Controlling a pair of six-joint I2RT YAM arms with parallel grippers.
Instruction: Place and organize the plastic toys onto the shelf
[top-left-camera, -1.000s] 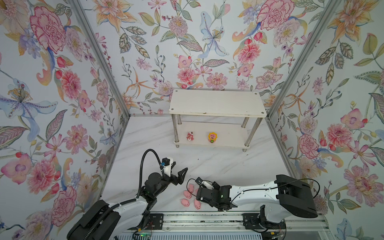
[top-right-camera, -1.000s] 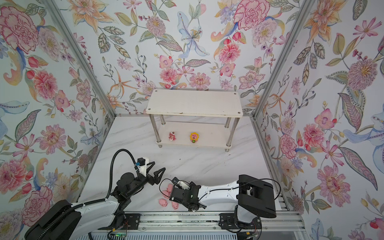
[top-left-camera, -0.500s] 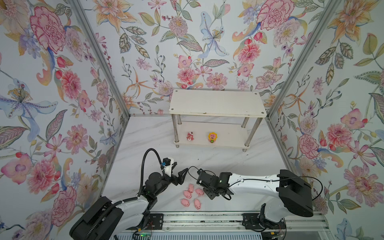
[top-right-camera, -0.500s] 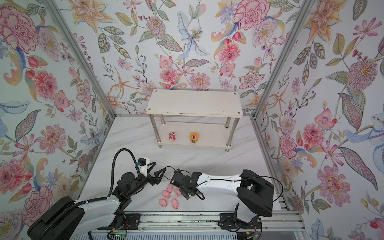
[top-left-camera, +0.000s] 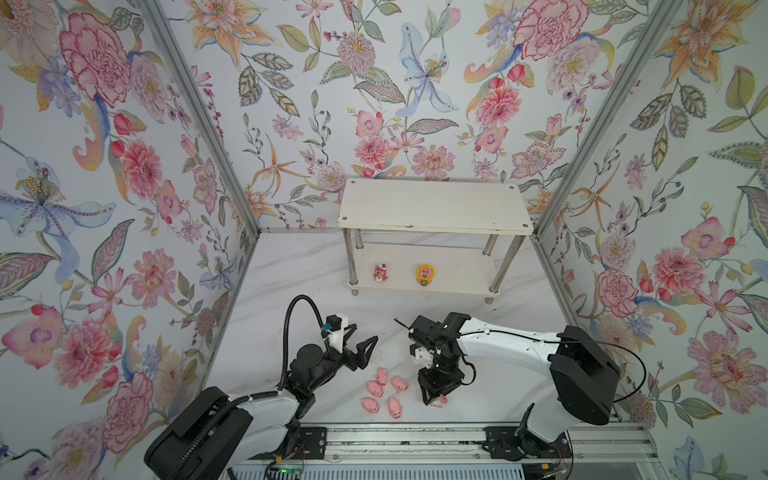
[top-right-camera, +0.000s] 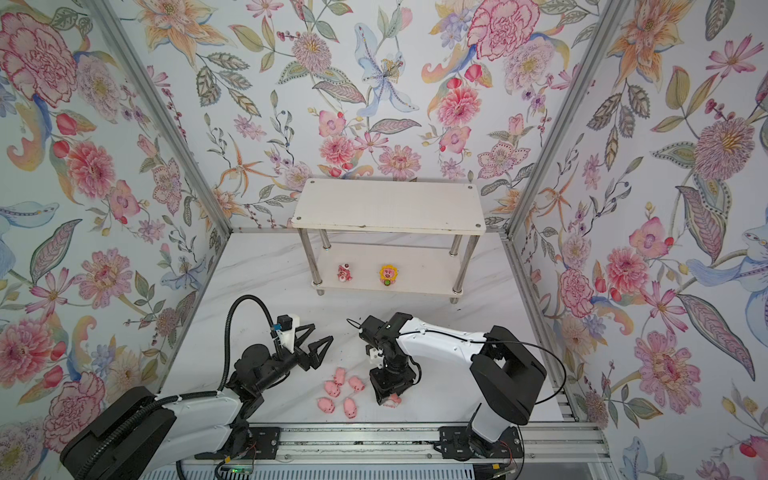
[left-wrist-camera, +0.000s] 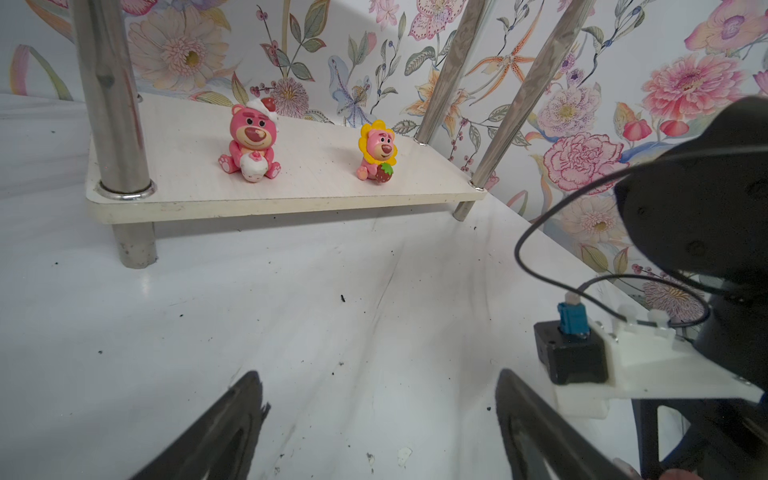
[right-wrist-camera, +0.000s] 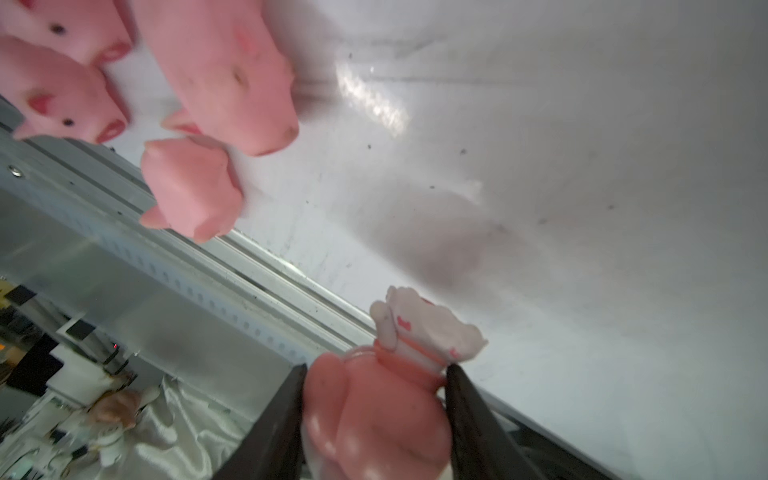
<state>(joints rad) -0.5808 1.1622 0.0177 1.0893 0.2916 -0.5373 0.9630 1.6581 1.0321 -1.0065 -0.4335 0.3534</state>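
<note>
**STATION STATE**

Left gripper (top-left-camera: 365, 334): jaws wide apart, empty, above the table (top-left-camera: 291, 291). Pigs (top-left-camera: 374, 388): five, clustered on the table near the front edge, just right of that gripper. Right gripper (top-left-camera: 433, 400): pointing down, jaws clamped on the pink-and-white toy (right-wrist-camera: 374, 411), just right of the pigs. Shelf (top-left-camera: 432, 205), at rear: bear (top-left-camera: 380, 273) and sunflower toy (top-left-camera: 424, 274) upright on the lower tier, apart.

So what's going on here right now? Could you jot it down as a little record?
Shelf: white, two tiers, at the back
Lower tier: red-pink bear and yellow-petalled toy, apart
Table: five pink pigs, clustered near the front
Right gripper: closed on the pink-and-white toy
Left gripper: open, holding nothing
</note>
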